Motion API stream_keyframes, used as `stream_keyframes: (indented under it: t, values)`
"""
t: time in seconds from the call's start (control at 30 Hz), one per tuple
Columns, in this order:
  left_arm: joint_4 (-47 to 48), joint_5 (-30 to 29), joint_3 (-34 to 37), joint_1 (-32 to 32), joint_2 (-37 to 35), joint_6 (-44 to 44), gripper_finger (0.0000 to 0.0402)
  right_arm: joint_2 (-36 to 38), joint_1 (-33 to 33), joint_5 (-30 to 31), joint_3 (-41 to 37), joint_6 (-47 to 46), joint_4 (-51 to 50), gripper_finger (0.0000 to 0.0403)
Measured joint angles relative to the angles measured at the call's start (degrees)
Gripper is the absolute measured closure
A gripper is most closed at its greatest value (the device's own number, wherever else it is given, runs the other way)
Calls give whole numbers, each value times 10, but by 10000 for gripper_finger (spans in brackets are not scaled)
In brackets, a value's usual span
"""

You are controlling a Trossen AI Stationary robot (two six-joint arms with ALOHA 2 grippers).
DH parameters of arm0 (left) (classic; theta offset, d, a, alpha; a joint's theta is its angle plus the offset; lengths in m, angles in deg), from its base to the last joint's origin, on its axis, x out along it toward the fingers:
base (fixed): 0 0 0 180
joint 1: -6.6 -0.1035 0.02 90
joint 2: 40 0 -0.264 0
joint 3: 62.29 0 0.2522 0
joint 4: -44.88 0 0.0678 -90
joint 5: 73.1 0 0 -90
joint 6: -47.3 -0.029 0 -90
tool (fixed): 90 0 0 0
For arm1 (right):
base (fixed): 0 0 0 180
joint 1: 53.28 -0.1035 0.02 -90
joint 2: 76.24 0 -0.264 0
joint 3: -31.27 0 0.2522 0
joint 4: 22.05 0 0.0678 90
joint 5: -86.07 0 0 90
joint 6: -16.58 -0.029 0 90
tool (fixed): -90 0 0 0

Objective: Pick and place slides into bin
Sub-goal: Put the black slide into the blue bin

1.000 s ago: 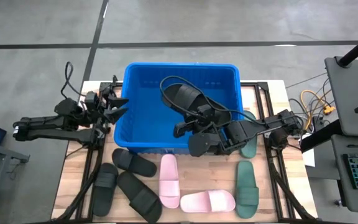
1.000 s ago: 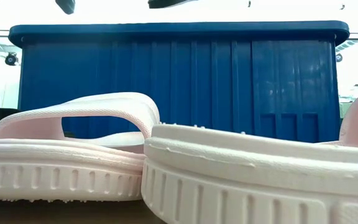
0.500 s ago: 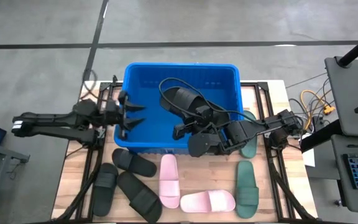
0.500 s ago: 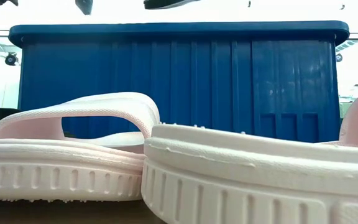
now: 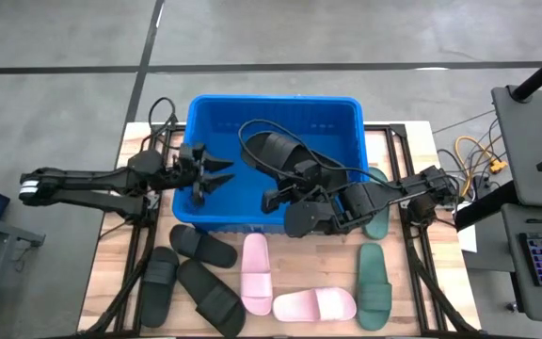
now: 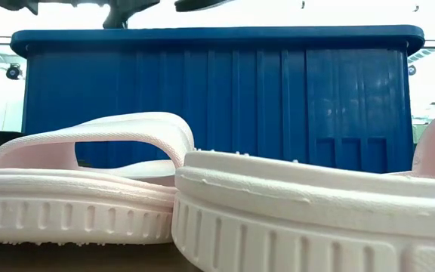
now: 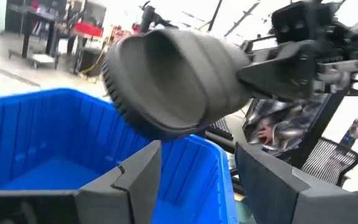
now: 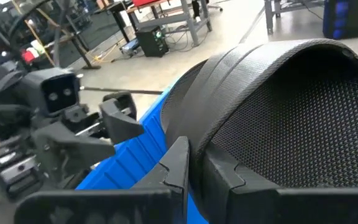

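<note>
A black slide (image 5: 273, 149) hangs over the middle of the blue bin (image 5: 342, 111), pinched by its strap in the closed right gripper (image 5: 283, 191), so that letting go should drop it inside. The left gripper (image 5: 213, 173) hovers over the bin's left wall, fingers apart and empty, pointed at that slide. Seven other slides (image 5: 255, 273) lie on the table (image 5: 106, 282) along its front edge and right side.

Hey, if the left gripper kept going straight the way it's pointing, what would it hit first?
Probably the black slide held by the right gripper over the bin. The open left gripper points right at it, though depth is unclear.
</note>
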Motion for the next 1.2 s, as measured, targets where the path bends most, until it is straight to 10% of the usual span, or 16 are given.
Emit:
stream_keyframes:
  t: [1.2]
  values:
    - [-99, 15, 3, -36, 63, 231, 212, 0, -6, -67, 0, 77, 47, 382]
